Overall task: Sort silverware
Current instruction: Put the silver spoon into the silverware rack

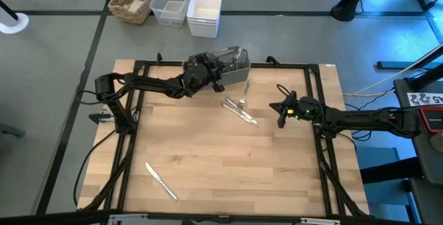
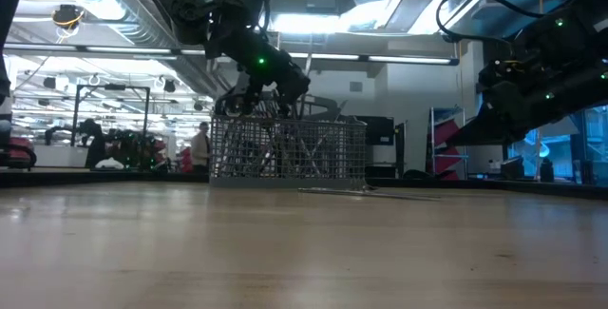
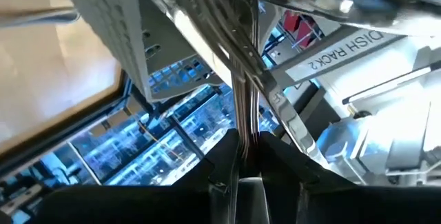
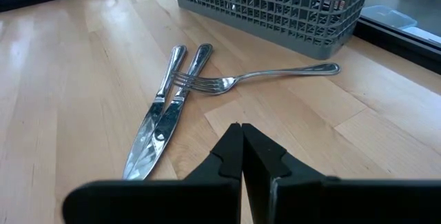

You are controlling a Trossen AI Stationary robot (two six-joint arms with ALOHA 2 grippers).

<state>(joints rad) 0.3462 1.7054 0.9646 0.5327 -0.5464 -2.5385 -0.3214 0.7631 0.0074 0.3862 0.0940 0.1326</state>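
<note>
Pale wood planks make the table, and going left to right in the high view the first piece of silverware is a lone knife lying at the lower left, well apart from everything else. Above it, at upper centre, the left gripper hangs over the near end of the grey mesh caddy, which stands at the table's far edge with several handles poking up in it. The left wrist view shows its fingers pinched on a thin shiny utensil shaft that rises between them; which kind of piece it is cannot be told.

Just in front of the caddy's right end, two knives lie side by side, touching, with a fork laid across their handles. These pieces look stiff, light and slick, lying flat on the wood, so a grip across the narrow handle, pinching the edges, seems likelier to hold than one on the polished blade; the crossed fork would probably have to come off first.

At centre right, the right gripper hovers near that cluster, touching nothing, its jaws pressed together and empty.
</note>
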